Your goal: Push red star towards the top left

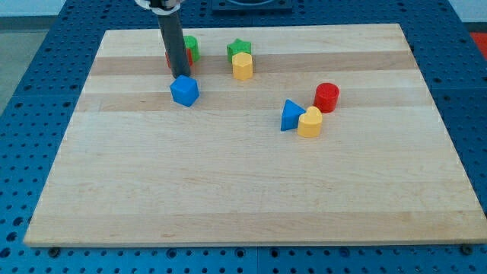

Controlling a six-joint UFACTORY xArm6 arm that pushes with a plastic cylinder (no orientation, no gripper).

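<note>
Altogether eight small blocks show on the pale wooden board (pixel 251 183): two blue, two yellow, two green, two red. My tip (pixel 182 76) is just behind the blue cube. Red star (pixel 169 59) sits mostly hidden behind the rod, beside the green block (pixel 191 47).

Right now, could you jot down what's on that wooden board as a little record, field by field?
surface: wooden board on a blue perforated table
my tip: at the view's top left, just behind the blue block
red star: mostly hidden behind the rod, beside a green block
top middle: green star touching a yellow block
right cluster: blue triangle, yellow block, red cylinder
</note>
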